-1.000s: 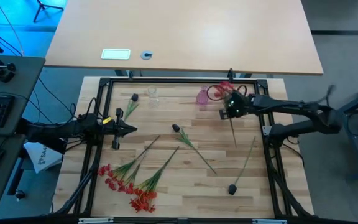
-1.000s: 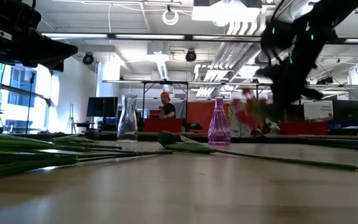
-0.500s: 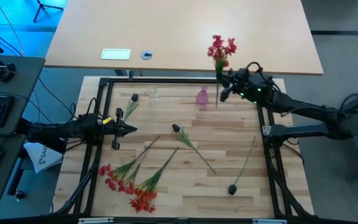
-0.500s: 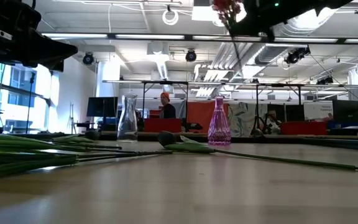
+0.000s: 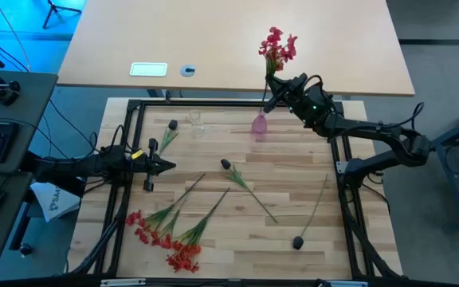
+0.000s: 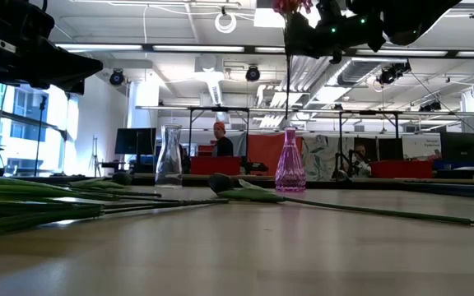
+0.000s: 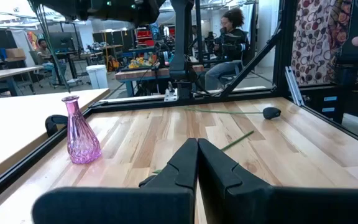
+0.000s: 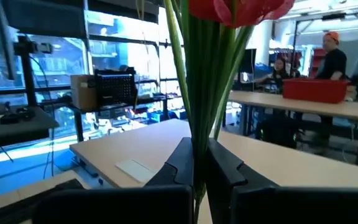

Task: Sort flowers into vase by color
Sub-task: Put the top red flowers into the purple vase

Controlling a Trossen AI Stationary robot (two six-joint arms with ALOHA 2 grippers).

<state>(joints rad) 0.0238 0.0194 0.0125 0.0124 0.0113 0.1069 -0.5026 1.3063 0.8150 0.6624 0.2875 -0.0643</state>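
No text, label, brand, number or sign can be read in any view, except partial lettering on the white bag at the left of the high view; the white card point(image 5: 148, 69) at the upper left of the high view shows no legible print.

Bright, even overhead lighting; ceiling lights glare in the low view, whose near tabletop point(image 6: 245, 255) is blurred.

red spray point(image 6: 290, 6) — blossoms cut off by low view's upper edge | right wrist view: stems point(image 8: 199, 93) hide the gap between fingers point(image 8: 178, 163), bloom cropped | small clear vase point(image 5: 195, 121) — faint, outline barely readable from above | red flowers point(image 5: 183, 257) near table's front edge — individual blossoms too small to count
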